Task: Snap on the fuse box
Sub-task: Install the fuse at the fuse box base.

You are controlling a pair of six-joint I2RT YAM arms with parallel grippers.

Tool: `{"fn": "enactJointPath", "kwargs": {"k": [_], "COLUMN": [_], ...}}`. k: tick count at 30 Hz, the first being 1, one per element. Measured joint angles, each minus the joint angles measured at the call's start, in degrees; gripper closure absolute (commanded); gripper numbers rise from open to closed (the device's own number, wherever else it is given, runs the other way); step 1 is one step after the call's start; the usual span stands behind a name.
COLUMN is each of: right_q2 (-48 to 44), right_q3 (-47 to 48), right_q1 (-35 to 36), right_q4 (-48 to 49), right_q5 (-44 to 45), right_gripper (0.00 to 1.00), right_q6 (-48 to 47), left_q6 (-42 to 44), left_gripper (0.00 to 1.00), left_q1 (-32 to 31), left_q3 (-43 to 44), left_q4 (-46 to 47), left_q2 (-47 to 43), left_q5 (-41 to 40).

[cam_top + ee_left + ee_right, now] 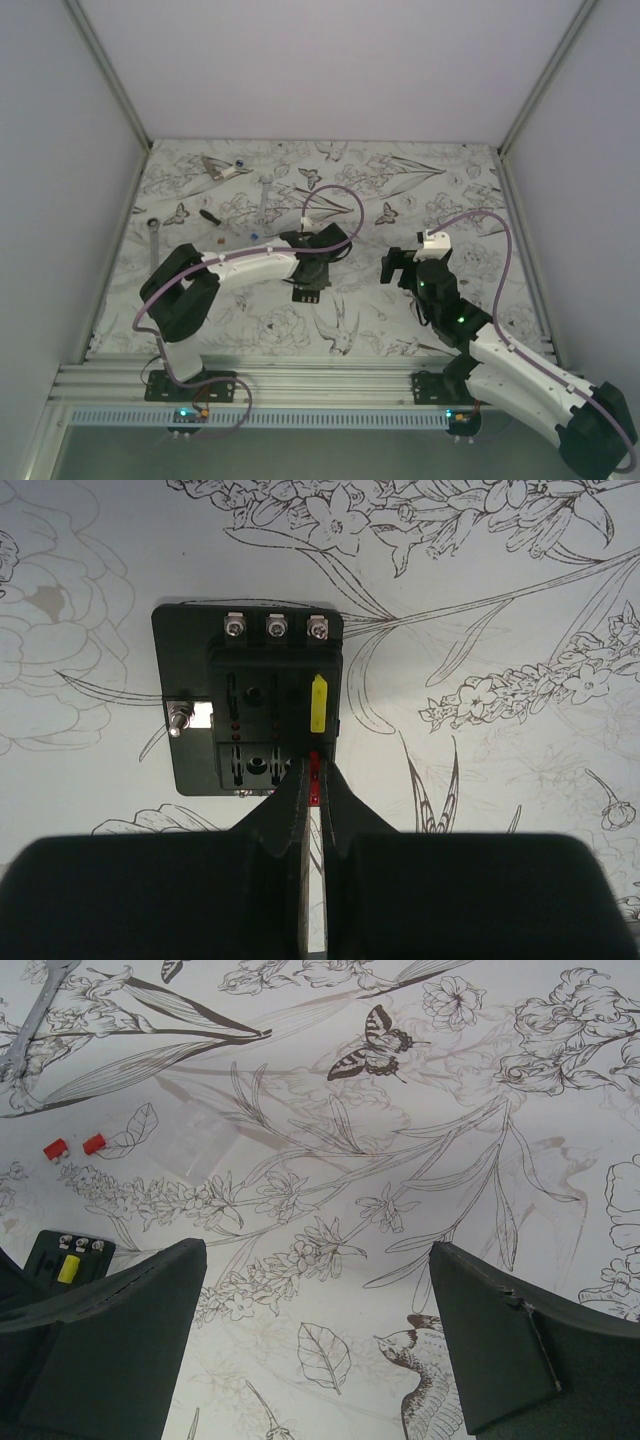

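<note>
— Where was the fuse box?

— Flat on the floral worktop, directly under the left gripper. It was a black square block with three screws along its far edge and a yellow fuse standing in one slot on its right side.

— And that gripper?

— Its fingers were pressed together on a small red fuse, which met the fuse box at its near edge, just below the yellow one. I couldn't tell whether it was seated in a slot.

— What about the other arm?

— The right gripper hung to the right of the fuse box, well apart from it, fingers spread wide with nothing between them.

— Anything else around the fuse box?

— Beyond it, in the right wrist view, lay two loose red pieces side by side, with a transparent plastic piece just beside them. Farther off was a metal wrench.
</note>
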Motion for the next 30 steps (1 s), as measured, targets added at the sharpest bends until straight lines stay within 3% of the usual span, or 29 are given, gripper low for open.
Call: {"fn": "enactJointPath", "kwargs": {"k": [30], "right_q2": [-0.2], "right_q3": [0.0], "right_q1": [0.0], "right_q4": [-0.1], "right_q5": [-0.4], "right_gripper": [0.00], "right_q6": [0.0], "left_q6": [-3.7], "left_gripper": [1.00], "left_q1": [0.0], "left_q3": [-4.8], "left_q4": [4.5], "left_q2": [-2.1], "left_q5": [0.0]}}
